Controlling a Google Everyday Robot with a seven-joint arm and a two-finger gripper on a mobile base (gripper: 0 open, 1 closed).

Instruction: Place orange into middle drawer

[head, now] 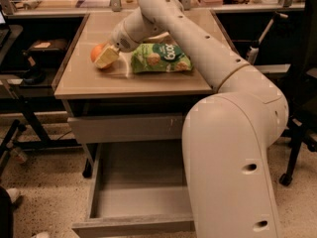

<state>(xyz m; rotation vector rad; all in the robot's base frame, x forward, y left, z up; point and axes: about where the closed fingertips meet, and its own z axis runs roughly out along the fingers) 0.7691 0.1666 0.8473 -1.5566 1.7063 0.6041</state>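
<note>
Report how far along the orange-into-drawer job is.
Done: the middle drawer stands open below the table. In hand: the claw is at the orange on the table, left of the green snack bag. Left: lift it, carry it down, release it in the drawer.

A small round orange fruit (95, 52) is seen on the left of the beige wooden tabletop (99, 83), with the pale gripper (106, 57) set against it. Below the tabletop, a wide grey wood-look drawer (133, 226) is pulled open.
</note>
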